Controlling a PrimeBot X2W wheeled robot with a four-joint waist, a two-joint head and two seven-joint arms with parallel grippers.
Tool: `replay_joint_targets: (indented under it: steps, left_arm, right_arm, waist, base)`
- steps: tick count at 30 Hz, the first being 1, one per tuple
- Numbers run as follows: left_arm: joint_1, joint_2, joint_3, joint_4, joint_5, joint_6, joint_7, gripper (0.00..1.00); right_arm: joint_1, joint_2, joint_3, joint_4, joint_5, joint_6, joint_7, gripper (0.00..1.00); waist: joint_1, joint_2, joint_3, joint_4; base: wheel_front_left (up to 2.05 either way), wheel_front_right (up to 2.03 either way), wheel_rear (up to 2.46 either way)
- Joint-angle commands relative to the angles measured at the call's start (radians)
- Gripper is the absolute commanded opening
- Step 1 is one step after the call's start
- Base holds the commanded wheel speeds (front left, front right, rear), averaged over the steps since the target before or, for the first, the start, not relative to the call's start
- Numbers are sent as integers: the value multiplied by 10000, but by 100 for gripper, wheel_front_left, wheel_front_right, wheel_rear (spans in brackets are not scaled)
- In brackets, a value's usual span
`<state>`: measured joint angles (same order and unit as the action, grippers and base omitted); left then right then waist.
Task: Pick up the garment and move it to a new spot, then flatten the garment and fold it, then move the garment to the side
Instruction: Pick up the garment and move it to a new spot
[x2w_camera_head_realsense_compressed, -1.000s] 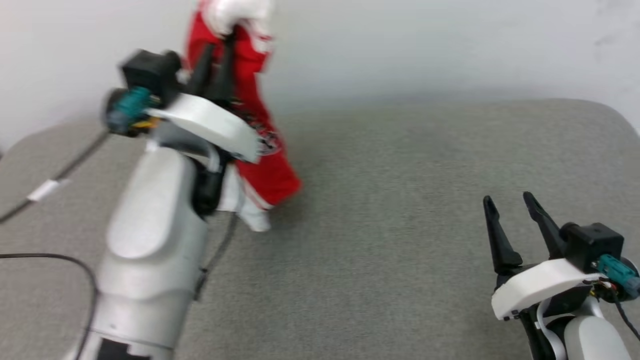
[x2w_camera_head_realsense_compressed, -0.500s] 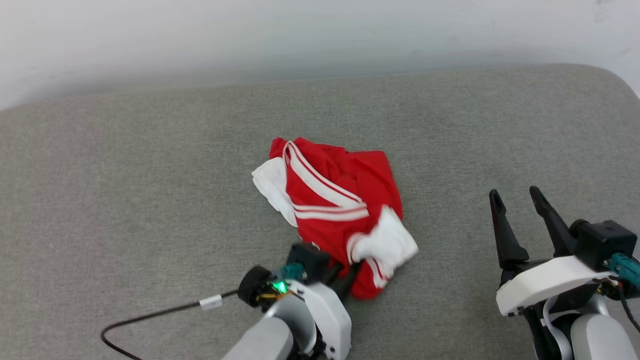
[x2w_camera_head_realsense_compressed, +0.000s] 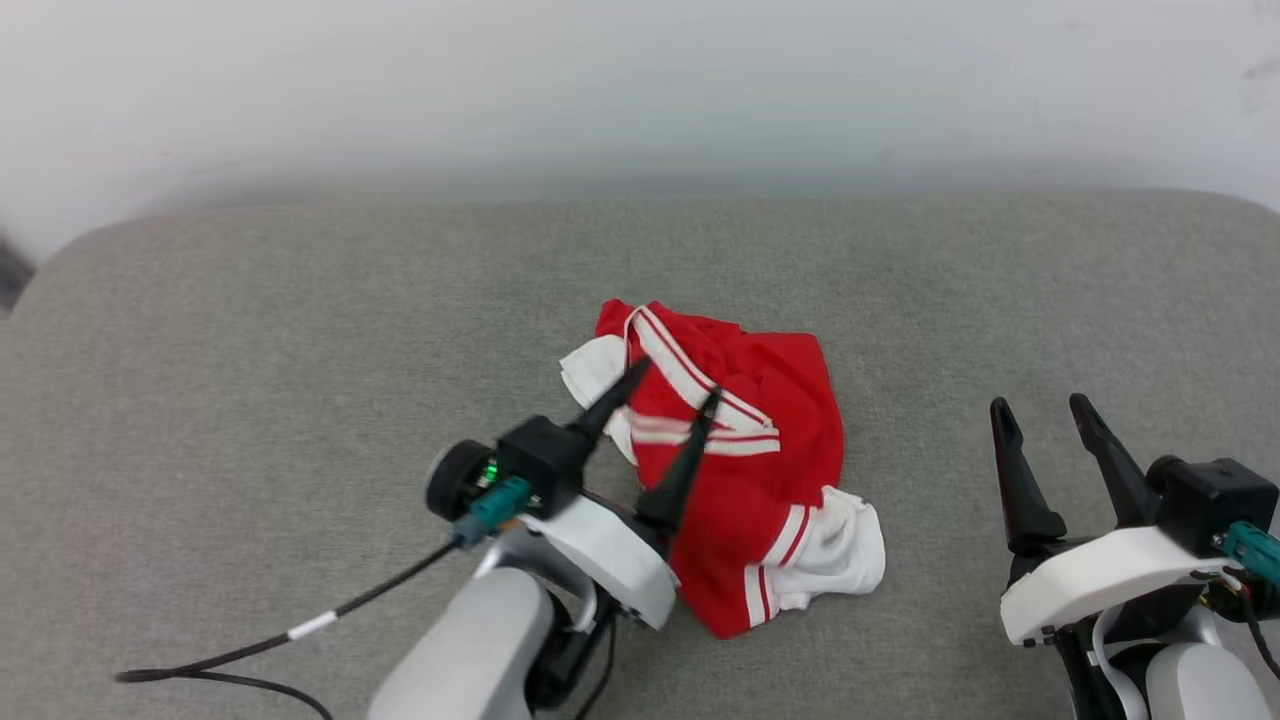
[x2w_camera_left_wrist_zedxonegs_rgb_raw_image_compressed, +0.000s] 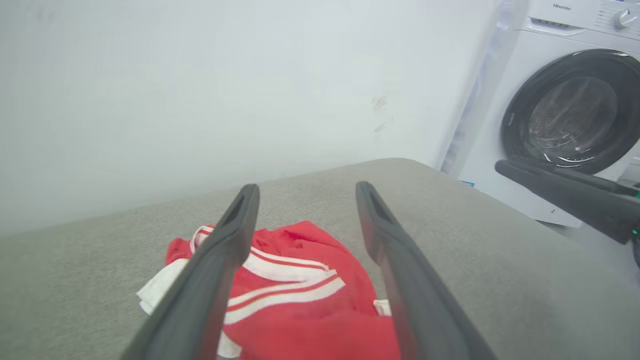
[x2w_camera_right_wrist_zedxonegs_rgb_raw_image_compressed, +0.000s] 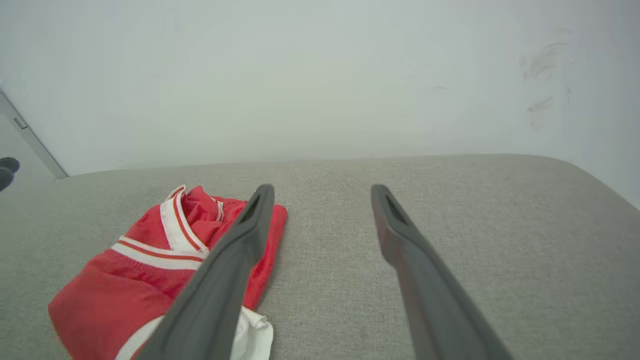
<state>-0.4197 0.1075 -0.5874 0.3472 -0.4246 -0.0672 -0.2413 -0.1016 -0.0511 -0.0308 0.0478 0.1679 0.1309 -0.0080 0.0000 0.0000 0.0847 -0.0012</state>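
garment (x2w_camera_head_realsense_compressed: 770, 470), a red jersey with white sleeves and striped trim, lies in a crumpled heap on a grey cushion (x2w_camera_head_realsense_compressed: 250, 330) just right of centre in the head view. its striped collar band sits at the heap's upper left and a white sleeve spills out at the lower right. the left gripper (x2w_camera_head_realsense_compressed: 677, 385) hovers over the heap's left edge, its two dark fingers spread wide with nothing between them. in the left wrist view the red cloth lies beneath the fingers and appears clear of them. the right gripper (x2w_camera_head_realsense_compressed: 1040, 405) waits at the lower right of the frame, well apart from the cloth, its fingers likewise wide and empty. a pale wall (x2w_camera_head_realsense_compressed: 640, 90) runs across the top, a black cable (x2w_camera_head_realsense_compressed: 312, 625) trails off toward the lower left, and a washing machine (x2w_camera_left_wrist_zedxonegs_rgb_raw_image_compressed: 565, 115) stands at the upper right of the left wrist view.

with the heap lying loose and both grippers empty, flattening looks like the step in hand. the jersey seems light, thin and limp, so it would likely sag and bunch if lifted at one point, and smooth fabric may slip from a shallow pinch. the doubled striped trim at collar and cuffs, or the shoulder seams, look like the firmest holds, one for each gripper.
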Motion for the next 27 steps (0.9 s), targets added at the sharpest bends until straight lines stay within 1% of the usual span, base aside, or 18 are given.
replay_joint_targets:
  steps: [1, 3, 7, 12, 14, 19, 22, 27]
  left_arm:
    - [-74, 62, 108, -57, -21, 113, -59, 100]
    - [16, 185, 467, -192, -130, 385, -98, 100]
    - [390, 638, 1196, -339, -266, 962, -161, 100]
    - [1163, 1462, 2032, -443, -387, 1533, -173, 100]
    - [1494, 1748, 2238, -472, -408, 1691, -179, 100]
    - [2115, 2095, 2273, -660, -408, 1820, -127, 100]
    - [2272, 2151, 2236, -783, -341, 1907, -126, 100]
    - [2348, 2057, 2214, -947, -372, 1961, -152, 100]
  right_arm:
    - [80, 12, -22, -10, 40, -3, 22, 100]
    - [177, 12, -34, -39, 42, -3, 36, 100]
    - [368, 12, -72, -131, 28, -3, 128, 100]
    - [733, 10, -65, -208, 5, -3, 253, 100]
    - [892, 12, -77, -274, -3, -3, 344, 100]
    - [1221, 10, -140, -472, -8, -3, 501, 100]
    - [1335, 12, -137, -614, -17, -3, 590, 100]
    - [1428, 12, -85, -784, -45, -3, 747, 100]
  waist:
    - [0, 0, -115, 105]
    - [0, 0, -218, 161]
    - [0, 0, -406, 251]
    - [0, 0, -772, 275]
    - [0, 0, -870, 250]
    - [0, 0, -987, 208]
    - [0, 0, -1022, 200]
    - [0, 0, -1034, 202]
  base:
    - [0, 0, 0]
    - [0, 0, 0]
    - [0, 0, 0]
    - [0, 0, 0]
    - [0, 0, 0]
    - [0, 0, 0]
    - [0, 0, 0]
    - [0, 0, 0]
